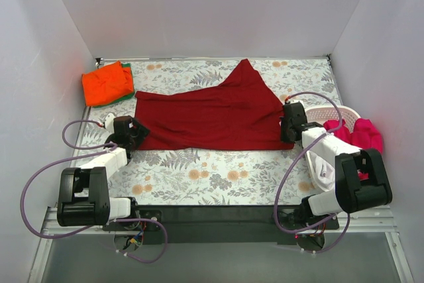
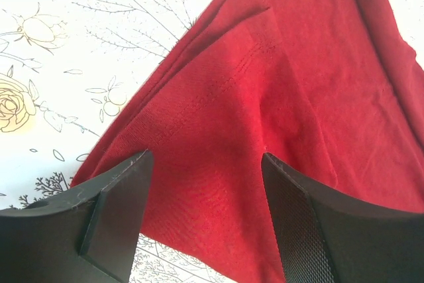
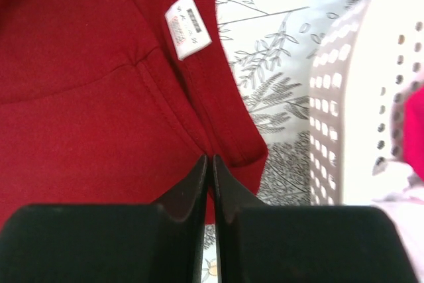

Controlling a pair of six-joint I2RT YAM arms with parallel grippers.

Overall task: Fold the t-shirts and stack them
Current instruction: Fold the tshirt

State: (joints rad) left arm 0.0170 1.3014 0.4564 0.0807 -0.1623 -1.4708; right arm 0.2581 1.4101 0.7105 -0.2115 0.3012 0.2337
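Note:
The large dark crimson t-shirt (image 1: 212,114) lies spread across the middle of the table, one part pointing to the back. My left gripper (image 1: 136,134) is open at the shirt's near-left corner. In the left wrist view (image 2: 205,177) the cloth (image 2: 265,84) lies between its two fingers. My right gripper (image 1: 288,124) is at the shirt's right edge. In the right wrist view its jaws (image 3: 210,160) are shut on the hem (image 3: 99,97), below a white label (image 3: 188,26). An orange t-shirt (image 1: 106,83) lies folded on a green one (image 1: 126,97) at the back left.
A white perforated basket (image 1: 331,112) stands at the right, next to my right arm, and shows in the right wrist view (image 3: 344,97). A magenta-pink tee (image 1: 363,134) and a white one (image 1: 324,167) lie in it. White walls close in the table on three sides.

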